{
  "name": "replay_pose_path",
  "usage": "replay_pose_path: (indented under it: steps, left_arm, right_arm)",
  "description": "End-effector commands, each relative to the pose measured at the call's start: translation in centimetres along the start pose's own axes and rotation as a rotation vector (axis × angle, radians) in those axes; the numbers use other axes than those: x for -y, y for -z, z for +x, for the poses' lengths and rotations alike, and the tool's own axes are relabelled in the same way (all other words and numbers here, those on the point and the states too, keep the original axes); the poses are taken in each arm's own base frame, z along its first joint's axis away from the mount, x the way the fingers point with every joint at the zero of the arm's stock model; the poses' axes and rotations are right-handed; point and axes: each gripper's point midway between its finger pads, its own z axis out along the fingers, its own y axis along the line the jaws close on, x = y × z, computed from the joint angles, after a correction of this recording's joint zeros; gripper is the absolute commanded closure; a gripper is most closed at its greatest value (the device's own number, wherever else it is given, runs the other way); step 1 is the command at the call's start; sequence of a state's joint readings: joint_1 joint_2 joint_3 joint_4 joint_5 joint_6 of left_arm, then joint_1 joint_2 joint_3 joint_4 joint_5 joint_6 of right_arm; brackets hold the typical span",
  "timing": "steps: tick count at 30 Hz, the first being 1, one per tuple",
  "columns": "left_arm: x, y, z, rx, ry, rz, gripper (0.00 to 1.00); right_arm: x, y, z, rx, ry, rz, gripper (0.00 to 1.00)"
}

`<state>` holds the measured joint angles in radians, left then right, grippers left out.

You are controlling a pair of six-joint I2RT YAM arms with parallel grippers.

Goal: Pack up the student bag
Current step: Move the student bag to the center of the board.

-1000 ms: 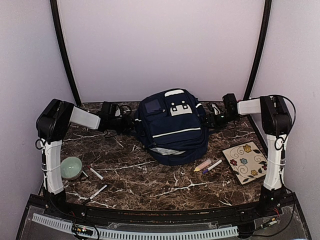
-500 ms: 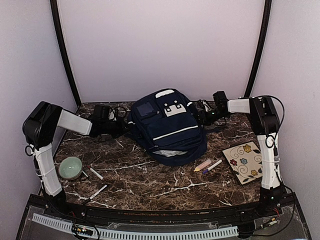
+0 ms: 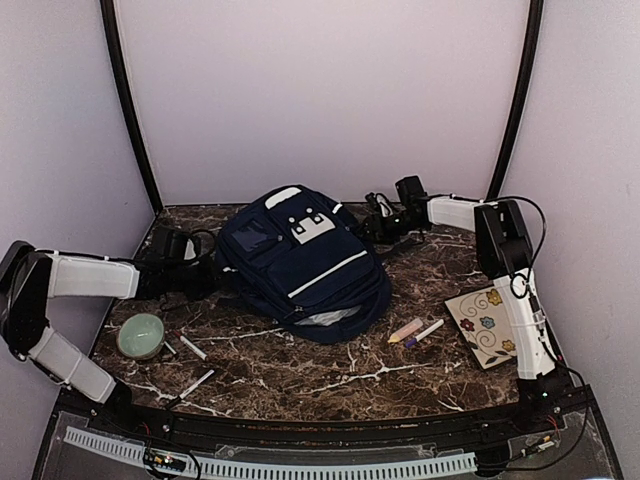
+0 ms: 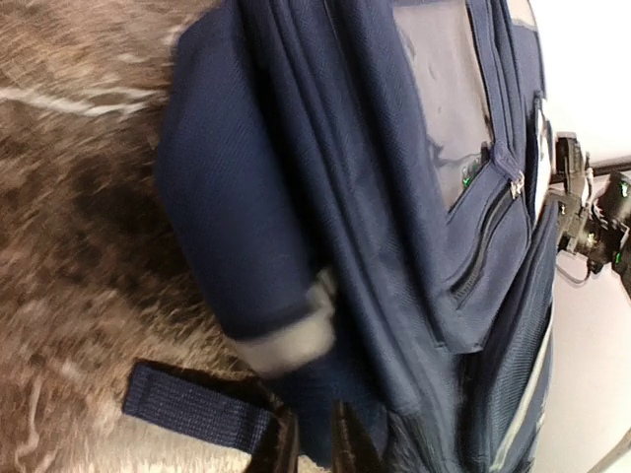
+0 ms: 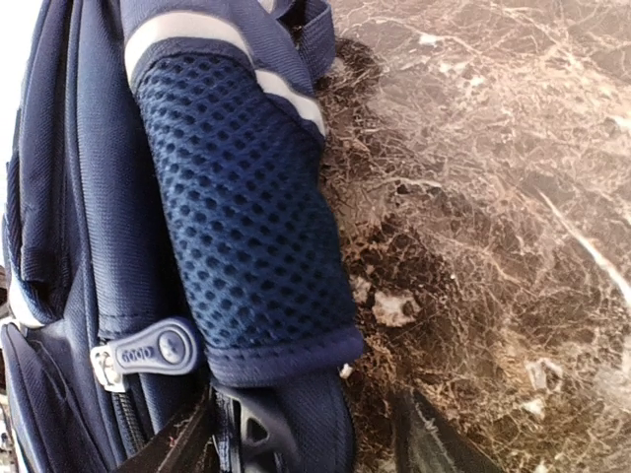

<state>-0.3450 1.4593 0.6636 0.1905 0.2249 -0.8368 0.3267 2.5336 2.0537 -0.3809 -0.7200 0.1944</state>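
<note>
Bag [image 3: 300,262] has been dragged left and twisted compared with a second ago. It was centred at the back of the bench [image 3: 300,375]. It is now left of centre, with the top end swung toward back-left. It lies flat, front pockets up.

Left arm [image 3: 95,275] has been pulled back and lowered. The forearm is now laid out near level along the left side, and the wrist is at the bag's left edge. Left claw [image 4: 315,448] is pinched together on the bag's navy webbing strap [image 4: 197,404], with fabric caught between the fingers.

Right arm [image 3: 455,212] has been swung further left along the back edge. The lower link is near upright and the forearm level, with the wrist at the bag's back-right corner. Right claw [image 5: 306,419] is spread apart, astride the end of the mesh shoulder pad [image 5: 246,217]. One finger is against the pad and the other is off it, over bare marble.

Bowl [image 3: 141,335], crayons [image 3: 415,330] and floral tile [image 3: 493,325] are unmoved.
</note>
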Motion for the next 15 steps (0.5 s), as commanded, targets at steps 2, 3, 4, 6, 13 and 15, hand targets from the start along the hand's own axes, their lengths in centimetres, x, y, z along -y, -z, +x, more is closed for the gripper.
replay_pose_path:
  steps: [2,3,4,6,13,15]
  left_arm:
    - [-1.7,2.9,-0.1,0.030,0.012,-0.115,0.72]
    - [-1.7,3.4,-0.1,0.029,0.009,-0.125,0.66]
    - [-1.5,3.7,-0.2,0.028,-0.001,-0.129,0.62]
    - [-1.4,4.3,0.0,0.010,-0.026,-0.139,0.58]
    - [3.5,4.8,3.8,-0.058,-0.406,-0.015,0.56]
    - [5.3,4.9,5.8,-0.071,-0.523,0.065,0.53]
  right_arm:
    - [-0.2,5.2,-4.2,0.097,0.081,0.114,0.37]
    - [-0.8,6.4,-4.6,0.113,0.092,0.117,0.37]
    - [-1.5,7.7,-5.2,0.131,0.105,0.120,0.36]
    - [-3.3,10.2,-5.7,0.161,0.145,0.126,0.36]
    - [-8.2,14.2,-1.9,0.168,0.217,0.072,0.36]
    - [-9.9,14.8,-0.2,0.158,0.248,0.022,0.36]
